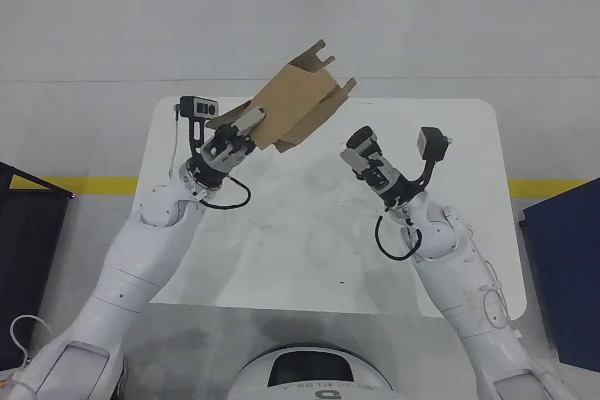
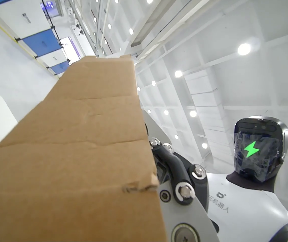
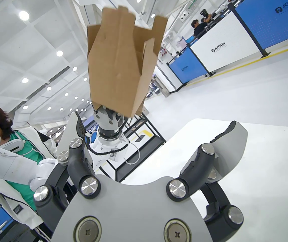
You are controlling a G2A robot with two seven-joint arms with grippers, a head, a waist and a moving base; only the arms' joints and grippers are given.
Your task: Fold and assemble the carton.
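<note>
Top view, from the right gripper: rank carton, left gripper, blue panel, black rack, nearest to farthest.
1. carton: held up over the table's far side, its open end pointing up and away past the table's far edge.
2. left gripper: clamped on the carton's other end, further left.
3. blue panel: on the floor beyond the table's right edge.
4. black rack: on the floor at the far left.

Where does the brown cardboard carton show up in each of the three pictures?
Top view: the carton is upper middle, tilted, over the far edge of the table.
Left wrist view: close up, running away from the camera toward the ceiling.
Right wrist view: farther off, beyond the open right hand, flaps toward the ceiling.
Shared landmark: the left hand clamped on the carton's end.
</note>
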